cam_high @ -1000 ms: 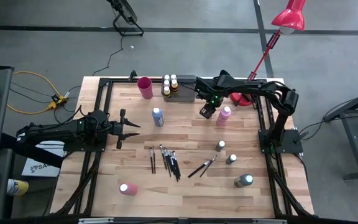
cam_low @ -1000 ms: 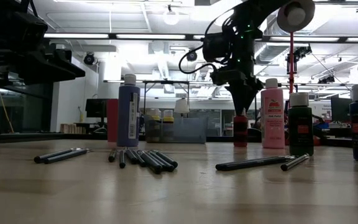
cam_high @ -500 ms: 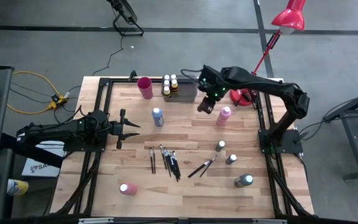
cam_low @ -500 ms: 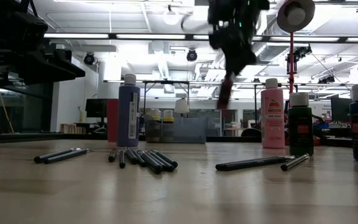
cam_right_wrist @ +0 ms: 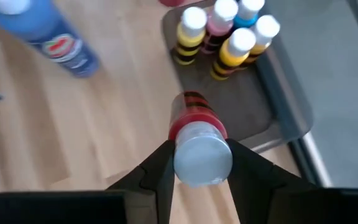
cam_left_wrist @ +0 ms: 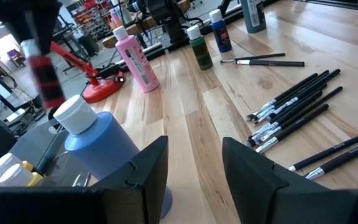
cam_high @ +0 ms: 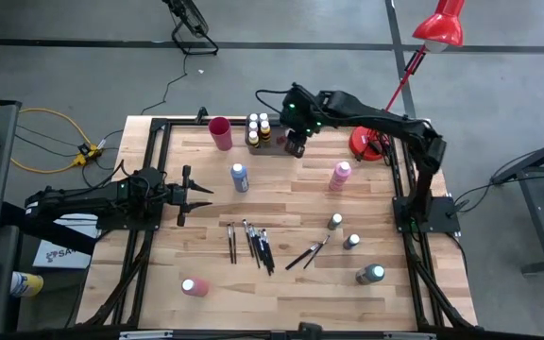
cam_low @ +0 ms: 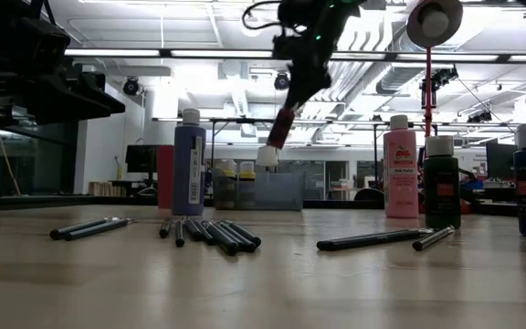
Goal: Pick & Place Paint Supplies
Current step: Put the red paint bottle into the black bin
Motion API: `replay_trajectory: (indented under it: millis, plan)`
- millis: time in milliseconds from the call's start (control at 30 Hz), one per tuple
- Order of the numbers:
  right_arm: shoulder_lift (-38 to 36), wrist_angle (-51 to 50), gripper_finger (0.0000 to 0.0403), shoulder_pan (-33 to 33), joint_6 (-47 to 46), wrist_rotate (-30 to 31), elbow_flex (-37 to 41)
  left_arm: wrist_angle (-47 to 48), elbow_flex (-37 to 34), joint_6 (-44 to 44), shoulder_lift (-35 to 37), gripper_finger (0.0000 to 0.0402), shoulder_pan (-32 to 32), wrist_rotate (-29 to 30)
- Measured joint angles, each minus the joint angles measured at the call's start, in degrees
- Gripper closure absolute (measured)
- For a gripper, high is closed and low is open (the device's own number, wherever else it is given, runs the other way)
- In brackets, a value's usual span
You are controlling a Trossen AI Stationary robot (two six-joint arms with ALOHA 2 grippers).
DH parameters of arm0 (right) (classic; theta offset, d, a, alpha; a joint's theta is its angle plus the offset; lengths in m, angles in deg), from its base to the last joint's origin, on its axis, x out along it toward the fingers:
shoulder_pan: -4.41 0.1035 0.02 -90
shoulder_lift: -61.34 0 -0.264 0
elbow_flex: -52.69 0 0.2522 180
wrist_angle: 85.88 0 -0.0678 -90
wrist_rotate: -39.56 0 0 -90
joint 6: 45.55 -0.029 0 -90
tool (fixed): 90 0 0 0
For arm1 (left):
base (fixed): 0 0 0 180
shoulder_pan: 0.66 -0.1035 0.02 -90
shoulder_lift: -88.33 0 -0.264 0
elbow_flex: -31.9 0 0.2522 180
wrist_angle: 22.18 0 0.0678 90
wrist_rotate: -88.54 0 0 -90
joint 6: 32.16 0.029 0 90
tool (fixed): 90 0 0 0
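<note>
Now we carry the red bottle (cam_right_wrist: pixel 194 134) over the grey tray (cam_high: pixel 281 140).
Our right gripper (cam_high: pixel 297 144) pinches that bottle, which hangs tilted in the air; a second ago it stood low beside the pink bottle (cam_high: pixel 340 176), and since then it has swung up toward the yellow bottles (cam_right_wrist: pixel 211 38) in the tray. Our left gripper (cam_high: pixel 199 192) stays spread at the surface's (cam_high: pixel 281 283) left edge, facing the blue bottle (cam_high: pixel 240 177). Paintbrushes (cam_high: pixel 255 244) have not moved.
</note>
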Motion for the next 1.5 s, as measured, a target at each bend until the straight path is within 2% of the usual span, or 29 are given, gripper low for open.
replay_trajectory:
  millis: [133, 367, 533, 900, 1500]
  plan:
    - [5.73, -0.16, 0.0276, -0.02, 2.64, 2.42, -4.55, 0.00, 0.00, 0.00, 0.00, 0.0254, -0.01, 0.00]
    - [15.18, -0.76, 0.0283, 0.00, 3.81, 2.67, -11.87, 0.00, 0.00, 0.00, 0.00, 0.0254, 0.01, 0.00]
    - [19.25, 0.05, 0.0274, -0.25, 3.83, 3.67, -14.68, 0.00, 0.00, 0.02, 0.00, 0.0254, 0.00, 0.00]
    - [22.37, 3.47, 0.0281, -0.29, 5.05, 5.14, -14.96, 0.00, 0.00, 0.00, 0.01, 0.0254, 0.01, 0.00]
    - [24.65, 5.42, 0.0271, 0.57, 3.11, 2.41, -14.96, -0.01, 0.00, 0.01, 0.00, 0.0254, -0.01, 0.00]
